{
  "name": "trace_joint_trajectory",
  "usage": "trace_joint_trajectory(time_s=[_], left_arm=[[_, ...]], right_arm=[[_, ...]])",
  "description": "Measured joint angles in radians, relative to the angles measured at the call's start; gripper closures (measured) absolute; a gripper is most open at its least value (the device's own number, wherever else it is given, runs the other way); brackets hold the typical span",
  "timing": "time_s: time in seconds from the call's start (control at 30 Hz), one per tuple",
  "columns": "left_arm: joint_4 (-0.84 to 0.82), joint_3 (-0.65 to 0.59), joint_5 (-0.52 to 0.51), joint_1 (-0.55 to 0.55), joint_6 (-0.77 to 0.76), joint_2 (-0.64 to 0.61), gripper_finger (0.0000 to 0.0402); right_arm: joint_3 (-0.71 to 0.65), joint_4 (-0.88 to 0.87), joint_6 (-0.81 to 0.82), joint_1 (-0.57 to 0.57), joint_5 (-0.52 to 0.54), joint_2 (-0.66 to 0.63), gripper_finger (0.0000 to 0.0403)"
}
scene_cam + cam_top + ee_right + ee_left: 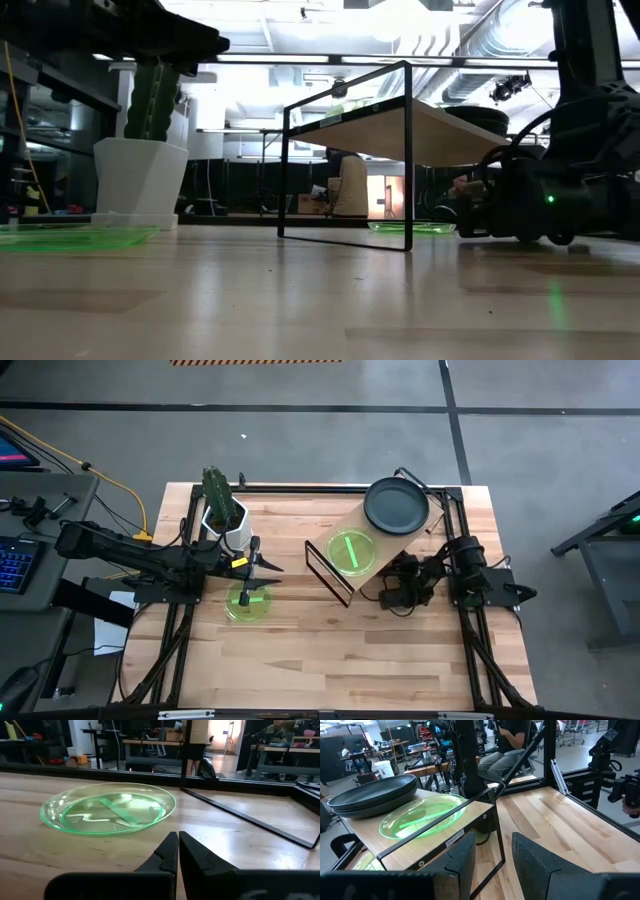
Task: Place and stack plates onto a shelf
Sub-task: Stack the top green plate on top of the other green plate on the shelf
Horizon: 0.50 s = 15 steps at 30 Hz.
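Observation:
The shelf (386, 547) stands right of the table's middle, wooden board on black wire legs. A stack of dark plates (397, 505) sits on its far end, and one green plate (351, 552) lies flat beside them; the left wrist view shows both, the dark plates (372, 795) and the green plate (422, 815). A second green plate (247, 603) lies flat on the table (107, 810). My left gripper (270, 568) hovers open well above that plate's far side, pointing at the shelf (420, 851). My right gripper (386, 598) is low by the shelf's near right corner, shut (178, 836), touching nothing.
A white pot with a green cactus (225, 520) stands at the far left, close behind my left arm. Black frame rails (470, 650) run along the table's edges. A seated person (512, 740) shows beyond the far edge. Bare wood lies along the near side.

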Motion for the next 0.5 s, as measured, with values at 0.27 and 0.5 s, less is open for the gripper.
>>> trace_joint_trajectory(time_s=[0.27,0.5], left_arm=[[0.000,0.000,0.000,0.000,0.033,0.000,0.0286],[-0.001,0.000,0.000,0.000,0.033,0.000,0.0286]], right_arm=[[-0.002,0.028,-0.112,0.012,-0.071,-0.021,0.0403],[-0.087,0.216,-0.212,0.013,-0.098,-0.034,0.0403]])
